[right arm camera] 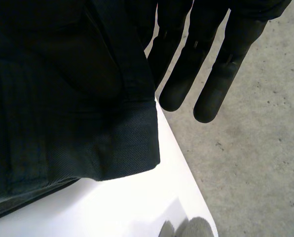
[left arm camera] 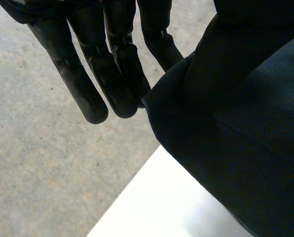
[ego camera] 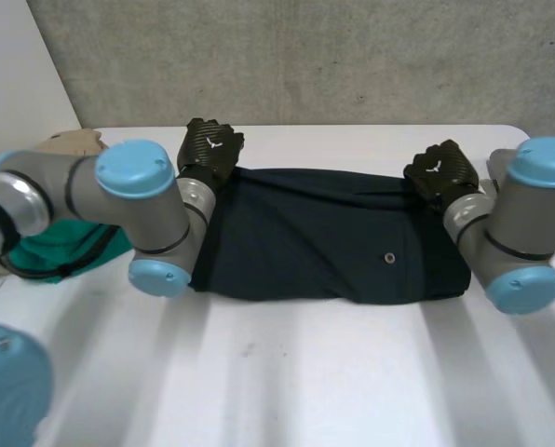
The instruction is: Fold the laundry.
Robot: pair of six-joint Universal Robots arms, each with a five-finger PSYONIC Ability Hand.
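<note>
Grey arms [ego camera: 133, 200] flank a folded dark twill cloth [ego camera: 324, 233], left hand [ego camera: 210, 149] and right hand [ego camera: 440, 170] at its far corners; both grasp it.

A white, smooth-topped table [ego camera: 287, 391] with a rounded corner at 2 o'clock carries laundry. A dark navy woven garment [ego camera: 324, 251] is held up over its middle by both hands, folded into a wide band from 9 to 3 o'clock. Its 6 o'clock edge is rounded and its top is wrinkled. A small round metal stud [ego camera: 389, 258] sits on the garment toward 4 o'clock. A crumpled green cloth [ego camera: 63, 256] lies at the table's 9 o'clock edge, apart from the navy garment. A bunched beige cloth [ego camera: 68, 142] lies at 10 o'clock, just beyond the green one. The surface from 5 to 7 o'clock is bare.
</note>
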